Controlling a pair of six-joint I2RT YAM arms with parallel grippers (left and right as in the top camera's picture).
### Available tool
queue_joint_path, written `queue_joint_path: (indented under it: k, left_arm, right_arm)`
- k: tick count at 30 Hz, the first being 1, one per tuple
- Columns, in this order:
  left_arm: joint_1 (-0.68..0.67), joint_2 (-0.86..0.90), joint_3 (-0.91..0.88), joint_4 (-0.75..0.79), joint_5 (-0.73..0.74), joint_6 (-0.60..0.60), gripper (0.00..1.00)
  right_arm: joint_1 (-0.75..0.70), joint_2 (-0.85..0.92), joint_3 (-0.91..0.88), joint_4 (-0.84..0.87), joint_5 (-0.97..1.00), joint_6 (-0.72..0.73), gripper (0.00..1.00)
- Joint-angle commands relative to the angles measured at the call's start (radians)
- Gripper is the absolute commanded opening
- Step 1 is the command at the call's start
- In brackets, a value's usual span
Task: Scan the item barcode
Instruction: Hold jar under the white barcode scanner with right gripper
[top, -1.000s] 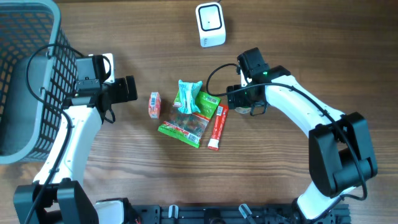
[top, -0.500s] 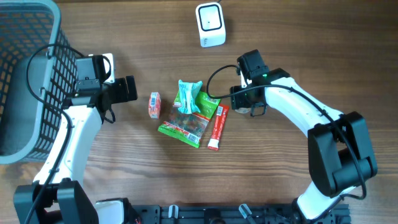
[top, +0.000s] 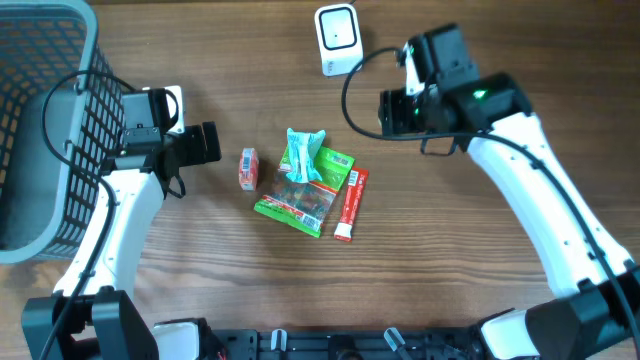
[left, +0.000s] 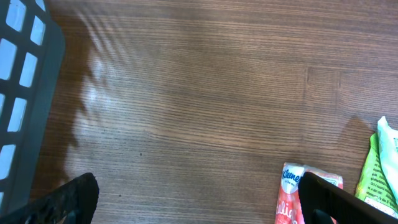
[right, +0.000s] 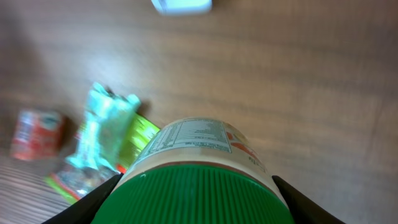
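surface: brown wood-grain table (top: 250, 290), planks running side to side; it fills every view to the edges.
far left corner: grey mesh basket (top: 90, 100) standing on the table, its wall close behind the left arm.
far edge, centre: white scanner (top: 338, 38), upright on the wood.
middle pile: teal packet (top: 303, 152) lying over a green snack bag (top: 305, 195), with a red stick pack (top: 350, 205) touching the bag's right side.
beside the pile: small red tissue pack (top: 247, 168), apart from the bag on its left.
left gripper (top: 215, 143): fingers (left: 68, 199) spread wide with nothing between them, pointing at the tissue pack, just short of it.
right gripper (top: 400, 110): raised off the table, near the scanner on its right; fingers (right: 81, 208) pressed against both sides of the jar.
task item: green-lidded jar (right: 196, 193) held clear of the wood, printed label facing toward the wrist camera.
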Motion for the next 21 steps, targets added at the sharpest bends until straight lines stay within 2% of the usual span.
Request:
queue_joint_path:
  k: [1,6,12,15,21]
  left_arm:
    - [0.005,-0.014,0.016,0.003,-0.006,0.005,1.00]
    - [0.005,-0.014,0.017,0.003,-0.006,0.005,1.00]
    - [0.005,-0.014,0.016,0.003,-0.006,0.005,1.00]
    - [0.005,-0.014,0.016,0.003,-0.006,0.005,1.00]
    - [0.005,-0.014,0.016,0.003,-0.006,0.005,1.00]
  right_arm:
    - [0.002,-0.011,0.197,-0.032,-0.051,-0.034,0.51]
    - [0.002,-0.002,0.247,0.020,-0.053,-0.042,0.47]
    - [0.002,0.154,0.234,0.166,-0.057,-0.054,0.43]
    - [0.002,0.259,0.234,0.297,-0.061,-0.124,0.40]
    - [0.002,0.468,0.234,0.606,-0.061,-0.146,0.36]
